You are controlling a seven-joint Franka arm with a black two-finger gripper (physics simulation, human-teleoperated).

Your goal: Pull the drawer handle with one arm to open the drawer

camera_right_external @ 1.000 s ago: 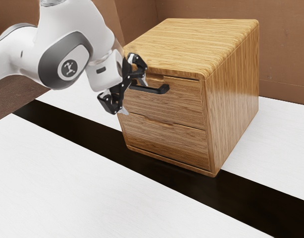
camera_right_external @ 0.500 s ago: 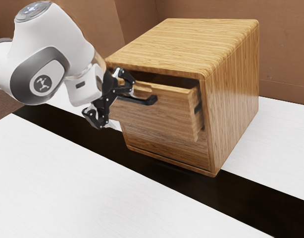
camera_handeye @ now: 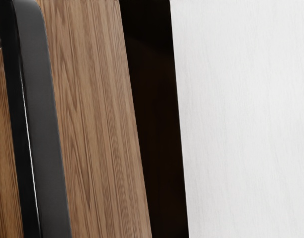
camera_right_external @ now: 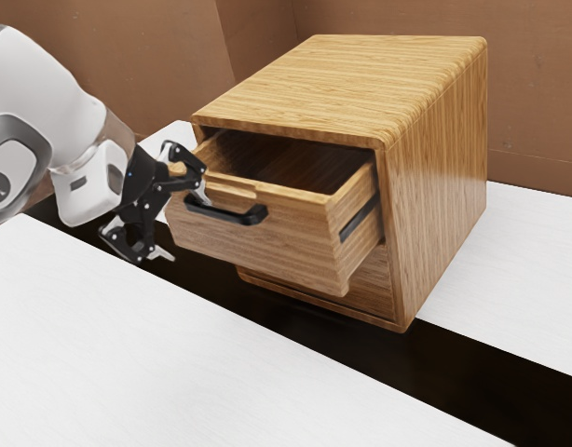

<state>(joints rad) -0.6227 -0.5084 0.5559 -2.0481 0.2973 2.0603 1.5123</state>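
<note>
Brown walls stand behind a white bench (camera_right_external: pixel 128 372) crossed by a black stripe (camera_right_external: pixel 379 363), and the wooden cabinet (camera_right_external: pixel 435 158) sits across that stripe. Its upper drawer (camera_right_external: pixel 277 242) juts well out toward the exterior view's left with its inside showing, so I judge the opening nearly or fully done. The black handle (camera_right_external: pixel 225 214) lies across the drawer front, its long axis level and parallel to the front's top edge. It stands off the wood, leaving room to hook it. The end effector (camera_right_external: pixel 170 207) sits at the handle's end nearer the arm. Its fingers are spread above and below the bar, much wider than it, apparently hooking rather than pinching, which suits a straight pull.
</note>
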